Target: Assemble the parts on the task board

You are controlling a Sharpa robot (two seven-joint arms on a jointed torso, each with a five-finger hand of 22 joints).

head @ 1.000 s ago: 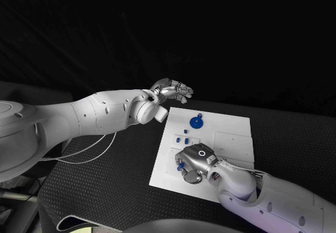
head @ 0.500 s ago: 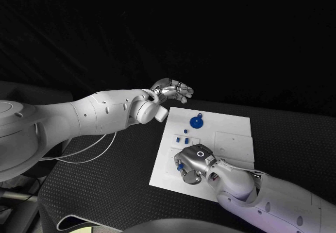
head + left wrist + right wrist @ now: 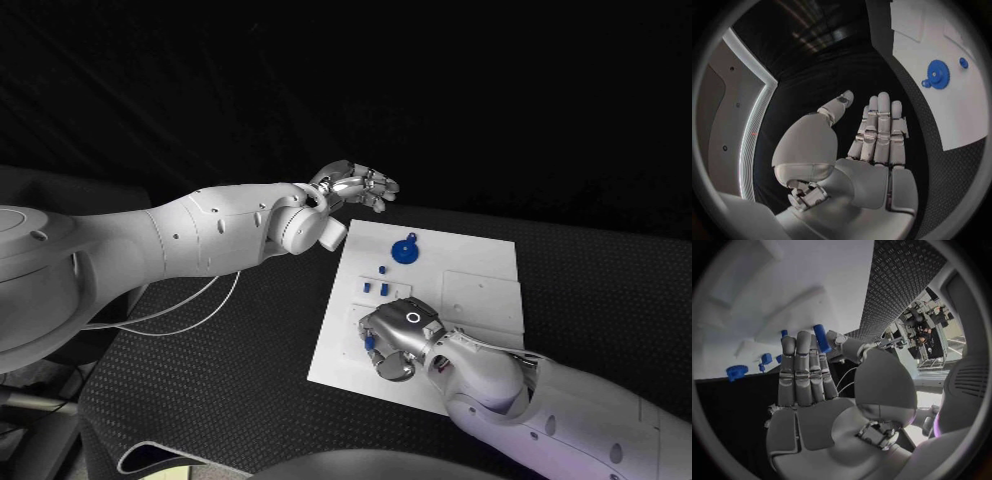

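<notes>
The right hand (image 3: pixel 397 340) is pinching a blue peg (image 3: pixel 821 338) over the task board (image 3: pixel 483 300) at its seven o'clock corner, probably seeking its socket, while the left hand (image 3: pixel 356 186) is hovering open at eleven o'clock.

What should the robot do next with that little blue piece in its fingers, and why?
Probably lower it slowly toward the task board. The right hand pinches a small blue peg at its fingertips above the white plate, near its near-left part, so it looks ready for placing. I cannot see the exact hole, so it should ease down. The left hand hangs open off the board.
</notes>
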